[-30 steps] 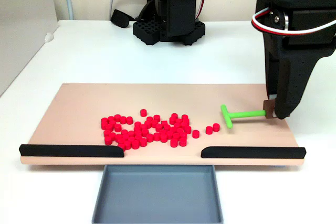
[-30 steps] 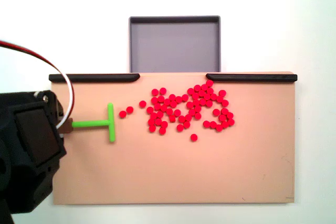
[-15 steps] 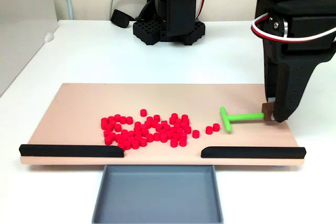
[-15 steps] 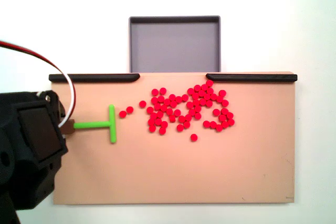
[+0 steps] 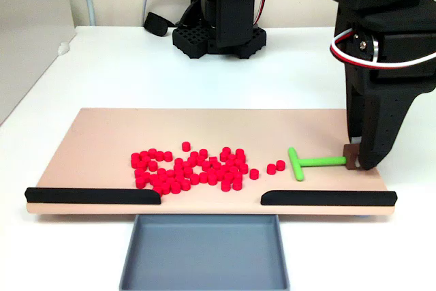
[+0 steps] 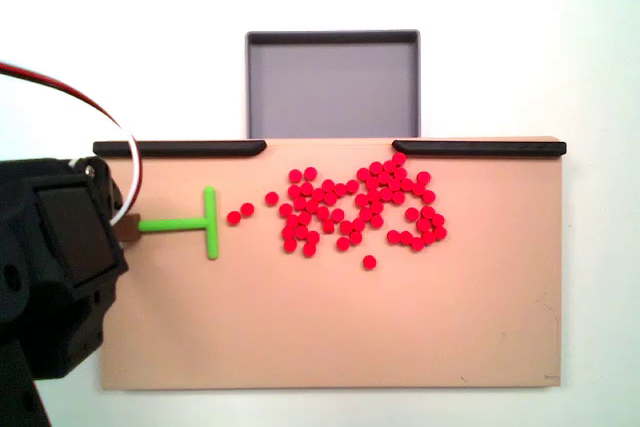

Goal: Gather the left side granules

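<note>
The granules (image 5: 191,168) are several dozen small red pellets spread in a loose patch on the tan board (image 5: 204,122), left of centre in a fixed view; in another fixed view the granules (image 6: 360,209) lie right of centre. Two stray granules (image 5: 276,166) sit just beside the crossbar of the green T-shaped tool (image 5: 315,162). My black gripper (image 5: 354,159) stands at the board's right end, shut on the tip of the tool's handle, with a brown pad at the grip. From above, the gripper (image 6: 126,230) holds the tool (image 6: 180,224) at the left, crossbar facing the pellets.
Two black rails (image 5: 92,195) (image 5: 328,197) line the board's near edge with a gap between them. A grey tray (image 5: 204,250) sits below that gap. The arm's black base (image 5: 219,32) and a cable stand behind the board on the white table.
The gripper has carried the green tool a little toward the railed edge of the board and slightly away from the pellets. The granules have not moved.
</note>
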Action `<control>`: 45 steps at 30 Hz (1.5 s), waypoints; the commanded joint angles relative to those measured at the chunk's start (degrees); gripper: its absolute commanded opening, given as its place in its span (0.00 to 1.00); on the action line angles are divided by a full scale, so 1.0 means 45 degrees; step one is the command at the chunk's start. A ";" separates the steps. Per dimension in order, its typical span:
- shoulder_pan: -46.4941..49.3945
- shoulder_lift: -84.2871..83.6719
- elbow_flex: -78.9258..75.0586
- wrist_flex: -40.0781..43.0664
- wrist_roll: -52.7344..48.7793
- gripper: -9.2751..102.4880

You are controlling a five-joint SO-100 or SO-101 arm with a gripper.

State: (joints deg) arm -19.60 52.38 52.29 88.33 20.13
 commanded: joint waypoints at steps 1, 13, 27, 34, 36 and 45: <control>0.0195 0.0020 -0.0371 0.0039 -0.0137 0.08; 0.0313 -0.0234 -0.0371 0.0039 -0.0137 0.08; 0.0469 -0.0449 -0.0371 0.0039 -0.0098 0.08; 0.0703 -0.0469 -0.0234 0.0039 -0.0137 0.08; 0.0762 -0.0469 -0.0215 0.0039 -0.0137 0.08; 0.1055 -0.0352 -0.0176 0.0039 -0.0273 0.08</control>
State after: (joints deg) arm -15.82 50.36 51.33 88.51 19.60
